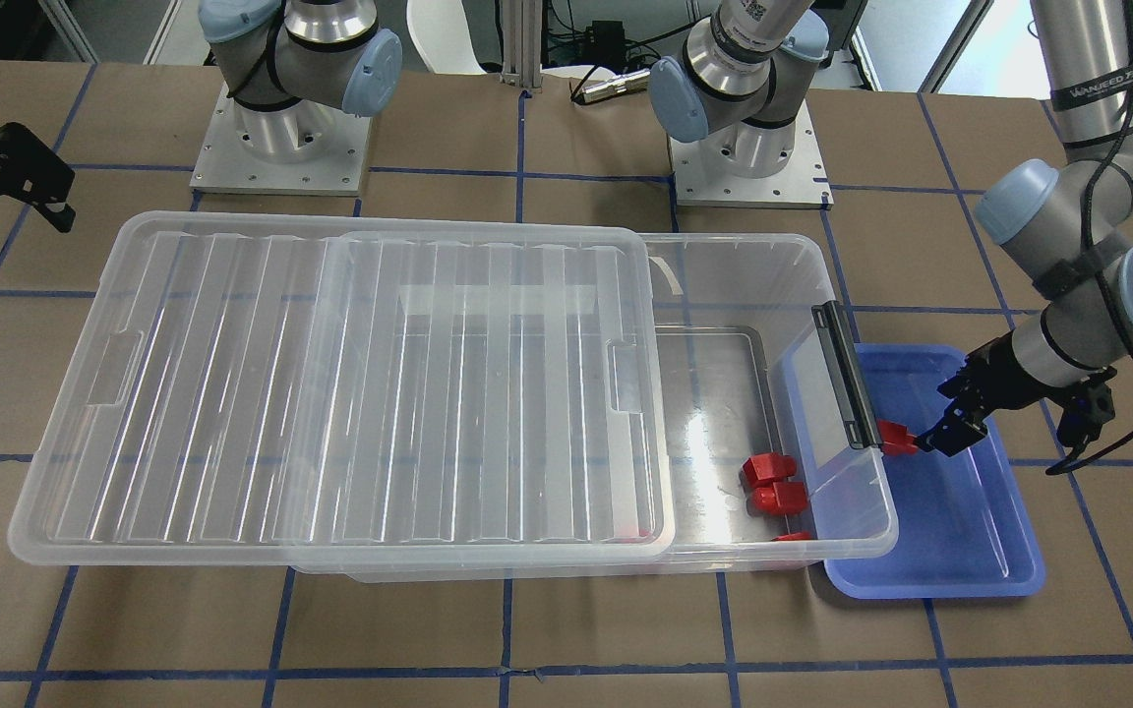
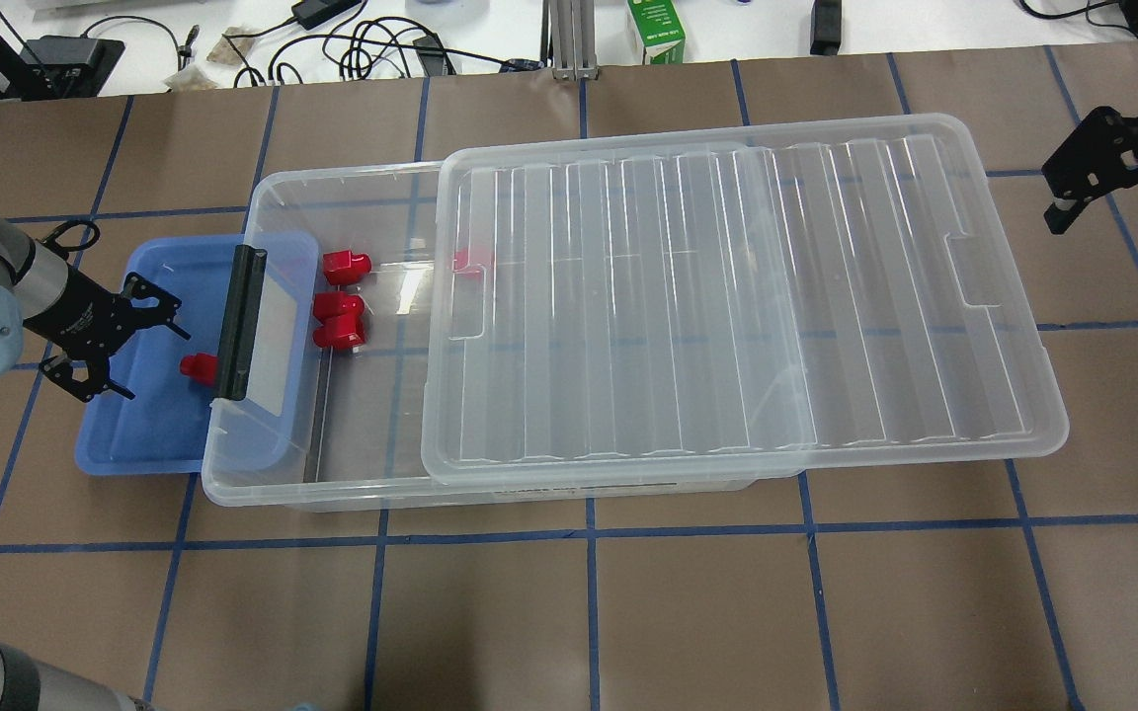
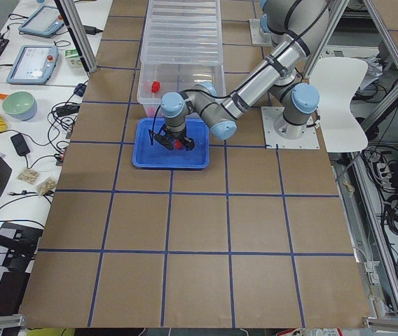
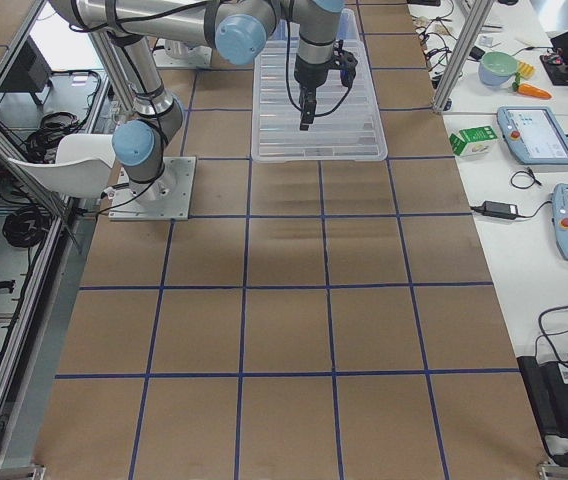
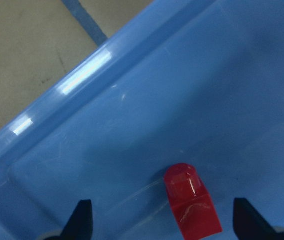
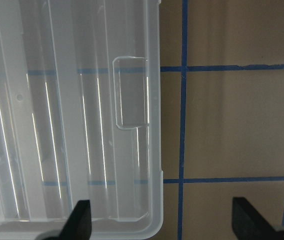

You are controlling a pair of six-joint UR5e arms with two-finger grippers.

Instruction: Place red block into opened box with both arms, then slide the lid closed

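1. Left gripper (image 5: 163, 219) was wide open, empty, above the red block (image 5: 192, 210) in the tray (image 2: 115, 444) (block off-centre); right gripper (image 6: 163, 219) open, empty, over the lid (image 2: 727, 296) end.
2. Risk we saw: closing skews the block, or lifting clips the box (image 2: 263, 197) latch (image 2: 238, 321).
3. Overhead and front showed the latch beside the block; wrist showed the offset.

Red block (image 2: 199, 367) lies in blue tray (image 2: 134, 444); lid (image 2: 727, 296) half-covers box (image 2: 371, 415).

A blue tray (image 1: 960, 560) lies on the brown surface (image 1: 566, 639), gridded with blue tape (image 1: 506, 629). Past its edge: a green carton (image 2: 655, 30), two tablets (image 3: 34, 54), a green bowl (image 3: 19, 105). A white chair (image 3: 339, 84) stands alongside.
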